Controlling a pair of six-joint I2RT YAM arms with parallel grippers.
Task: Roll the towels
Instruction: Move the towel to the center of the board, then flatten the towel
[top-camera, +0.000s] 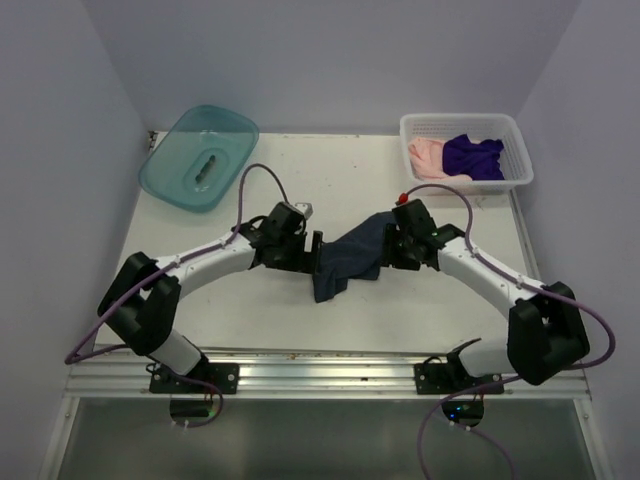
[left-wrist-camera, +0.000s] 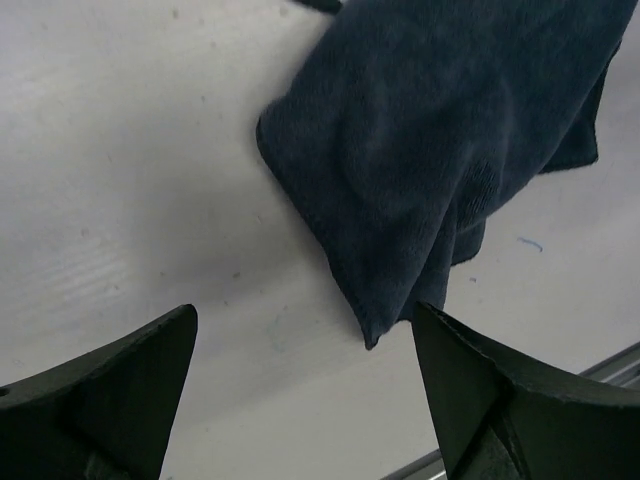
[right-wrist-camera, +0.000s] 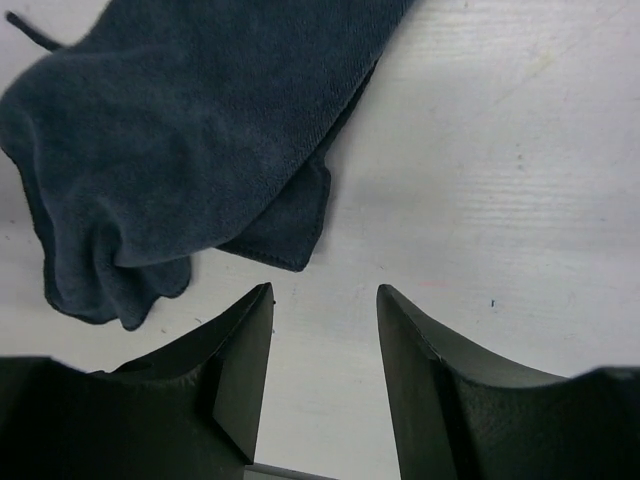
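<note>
The blue towel (top-camera: 350, 262) is seen lying crumpled and unrolled at the centre of the table (top-camera: 250, 310), stretched from 1 o'clock to 7 o'clock in the top view. The left gripper (top-camera: 318, 255) is held at the towel's 9 o'clock edge and the right gripper (top-camera: 388, 245) at its 2 o'clock end.

In the left wrist view, the left gripper's (left-wrist-camera: 303, 310) jaws are spread wide with mostly bare table between them. A folded corner of the towel (left-wrist-camera: 440, 130) points down just beside the finger at 4 o'clock; whether they touch cannot be told.

In the right wrist view, the right gripper's (right-wrist-camera: 325, 290) jaws are parted by a narrower gap and nothing is held. The towel (right-wrist-camera: 190, 130) lies at 10 o'clock from the tips, close but apart.

The pink towel (top-camera: 425, 157) and purple towel (top-camera: 472, 157) are bunched in the basket (top-camera: 415, 122) at the table's 1 o'clock corner. A teal bin (top-camera: 225, 125) is set at 11 o'clock.
</note>
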